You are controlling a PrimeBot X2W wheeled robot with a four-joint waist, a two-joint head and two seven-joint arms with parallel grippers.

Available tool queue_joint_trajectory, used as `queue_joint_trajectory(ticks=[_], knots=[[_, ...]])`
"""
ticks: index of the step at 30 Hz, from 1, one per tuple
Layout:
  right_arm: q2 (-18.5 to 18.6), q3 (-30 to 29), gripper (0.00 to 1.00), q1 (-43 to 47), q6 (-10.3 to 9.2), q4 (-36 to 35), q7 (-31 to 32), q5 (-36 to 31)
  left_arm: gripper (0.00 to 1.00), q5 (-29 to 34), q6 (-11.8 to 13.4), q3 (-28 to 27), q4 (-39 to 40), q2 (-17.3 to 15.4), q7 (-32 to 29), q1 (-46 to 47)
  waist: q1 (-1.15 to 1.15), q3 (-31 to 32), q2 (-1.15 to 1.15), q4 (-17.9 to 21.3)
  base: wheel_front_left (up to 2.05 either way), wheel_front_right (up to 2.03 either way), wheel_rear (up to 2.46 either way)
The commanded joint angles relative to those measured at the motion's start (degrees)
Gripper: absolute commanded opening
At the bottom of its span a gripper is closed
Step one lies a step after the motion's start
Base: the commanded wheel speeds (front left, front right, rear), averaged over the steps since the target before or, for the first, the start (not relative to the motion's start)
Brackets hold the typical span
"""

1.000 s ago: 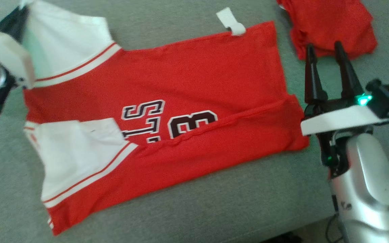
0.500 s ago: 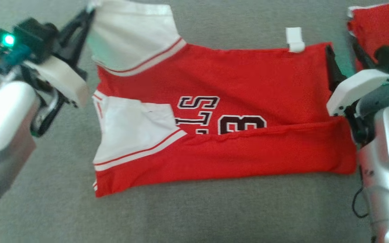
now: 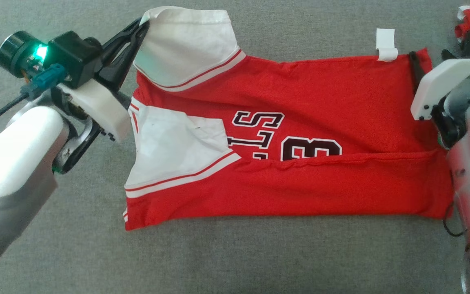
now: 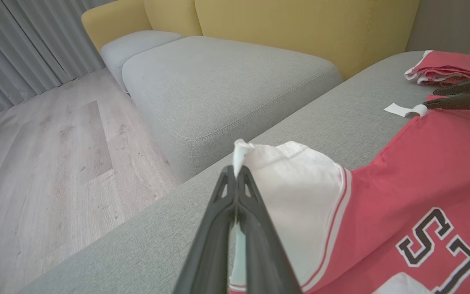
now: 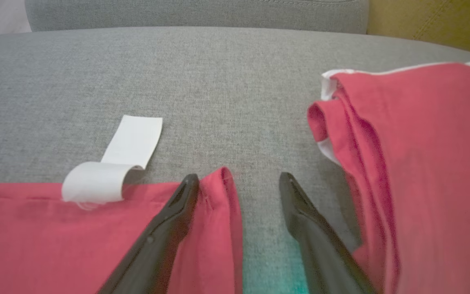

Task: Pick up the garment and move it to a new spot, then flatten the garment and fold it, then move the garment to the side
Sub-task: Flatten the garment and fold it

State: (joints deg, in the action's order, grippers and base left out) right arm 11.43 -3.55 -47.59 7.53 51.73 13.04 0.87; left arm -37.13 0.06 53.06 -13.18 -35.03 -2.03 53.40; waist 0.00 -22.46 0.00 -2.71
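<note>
Here we are at the grey cushion (image 3: 259,253), and the garment (image 3: 300,134), a red jersey with white sleeves, lies spread across it in front of the robot. Its long axis runs nine o'clock to three, sleeves at nine and hem at three. The near long edge is turned up in a flap toward twelve, hiding the bottom of the lettering, so I'd call the fold partway done.

Now the left gripper (image 4: 235,171): clenched tight on the tip of the far white sleeve (image 3: 186,45), up at ten o'clock of the jersey. The cloth is pinched between the two dark fingers and the tip stands up off the cushion.

Over at two o'clock, the right gripper (image 5: 239,177) is spread wide and grasping nothing. It sits right at the far hem corner (image 5: 218,192), one finger over the red cloth, the other over bare cushion just past the edge on the three side. That's the relation everything turns on: the corner lies between the spread fingers, not yet nipped.

A white label (image 5: 112,163) pokes out toward twelve just beside it on the nine side. A second red bundle (image 5: 422,163) lies near on the three side, apart from the fingers.

My guess: the right one closes on that corner, then both ends of the far edge travel together toward six, without snagging the neighbour
</note>
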Motion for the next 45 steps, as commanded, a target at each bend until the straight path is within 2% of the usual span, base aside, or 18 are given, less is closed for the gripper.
queue_joint_trajectory(ticks=[1, 2, 9, 15, 20, 26, 33, 39, 45], knots=[[0.06, 1.92, 0.43, -1.65, -0.04, 0.01, -0.56, -0.04, 0.0, 0.35, 0.62, -2.55, 1.37, -2.93, -0.27, 1.75, 0.0, -0.14, 0.0, -0.08, 0.0, 0.0, 0.0], [0.15, 2.63, 0.0, -2.12, -0.04, 0.86, -0.95, 0.12, 0.0, 0.26, 0.68, -2.55, 1.34, -2.97, -0.34, 1.72, 0.0, -0.18, 0.0, -0.08, 0.0, 0.0, 0.0], [0.63, 8.27, 0.0, -5.38, -0.04, 4.73, -3.8, 2.9, 0.0, -0.16, 1.22, -2.84, -0.52, -3.47, -0.6, 1.83, 0.0, 0.2, 0.0, 0.68, 0.0, 0.0, 0.0], [1.1, 12.33, 0.0, -8.83, -0.04, 4.05, -6.49, 7.05, 0.0, -0.3, 1.29, -3.85, -3.8, -3.96, -0.41, 3.76, 0.0, 0.0, 0.0, 1.9, 0.0, 0.0, 0.0], [1.79, 14.89, 0.0, -13.51, -0.04, 2.27, -7.74, 12.09, 0.0, 0.71, -0.02, -4.56, -9.52, -3.87, -0.22, 8.76, 0.0, -1.26, 0.0, 3.21, 0.0, 0.0, 0.0], [1.38, 17.43, 0.0, -18.51, -0.04, 1.04, -8.37, 16.45, 0.0, 4.96, -2.44, -3.81, -18.02, -1.94, 3.8, 17.07, 0.0, -2.91, 0.0, 5.06, 0.0, 0.0, 0.0], [1.0, 19.06, 0.0, -22.22, -0.04, 2.14, -12.19, 18.86, 0.0, 9.96, -1.89, -3.19, -28.77, 1.93, 13.19, 24.62, 0.0, -3.74, 0.0, 6.17, 0.0, 0.0, 0.0], [1.19, 21.2, 0.0, -21.1, -0.04, 4.35, -14.71, 21.32, 0.0, 9.49, -3.92, -2.18, -34.63, 5.14, 15.29, 24.21, 0.0, -2.5, 0.0, 5.39, 0.0, 0.0, 0.0], [3.02, 25.67, 0.0, -16.93, -0.04, 4.57, -14.25, 26.11, 0.0, 6.19, -6.03, -1.85, -35.87, 5.85, 15.81, 19.19, 0.0, 0.0, 0.0, 3.85, 0.0, 0.0, 0.0]])
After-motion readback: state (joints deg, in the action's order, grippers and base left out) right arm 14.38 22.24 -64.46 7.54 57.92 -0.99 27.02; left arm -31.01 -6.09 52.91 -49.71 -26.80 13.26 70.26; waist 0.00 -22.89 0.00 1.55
